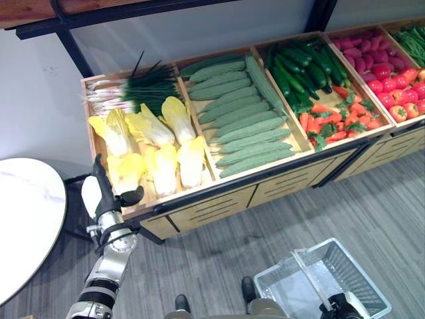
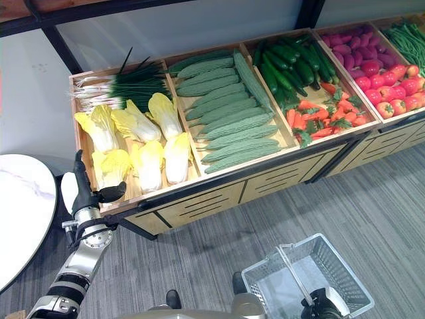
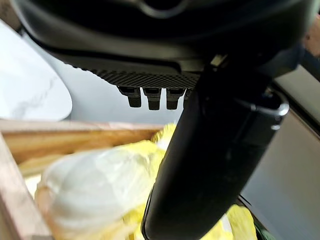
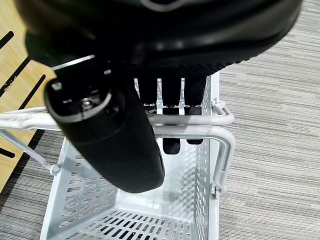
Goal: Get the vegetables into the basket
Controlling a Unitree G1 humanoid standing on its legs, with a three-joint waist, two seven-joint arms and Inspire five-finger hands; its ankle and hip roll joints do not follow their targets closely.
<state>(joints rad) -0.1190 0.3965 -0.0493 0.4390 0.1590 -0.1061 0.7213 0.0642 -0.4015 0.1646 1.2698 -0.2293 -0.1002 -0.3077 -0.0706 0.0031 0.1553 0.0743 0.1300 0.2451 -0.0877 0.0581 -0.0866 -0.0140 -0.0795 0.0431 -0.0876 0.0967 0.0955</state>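
Note:
Yellow-white cabbages (image 1: 163, 143) lie in the leftmost wooden bin of a long produce stand (image 1: 219, 199). My left hand (image 1: 99, 193) is raised at that bin's front left corner, open, fingers straight and thumb (image 3: 215, 160) out toward the nearest cabbage (image 3: 95, 185), touching nothing that I can see. A light-grey plastic basket (image 1: 361, 274) hangs low at the right above the floor. My right hand (image 1: 342, 307) is shut on its handle (image 4: 200, 131), fingers curled over the bar. The basket's inside (image 4: 85, 195) holds nothing.
Green onions lie behind the cabbages in the same bin; other bins hold ridged pale-green gourds (image 1: 239, 113), dark cucumbers (image 1: 302, 66), carrots (image 1: 335, 116), purple-red roots (image 1: 362, 50), red tomatoes (image 1: 398, 86) and green beans (image 1: 415, 40). A round white table (image 1: 23, 219) stands at the left. Grey floor lies between stand and basket.

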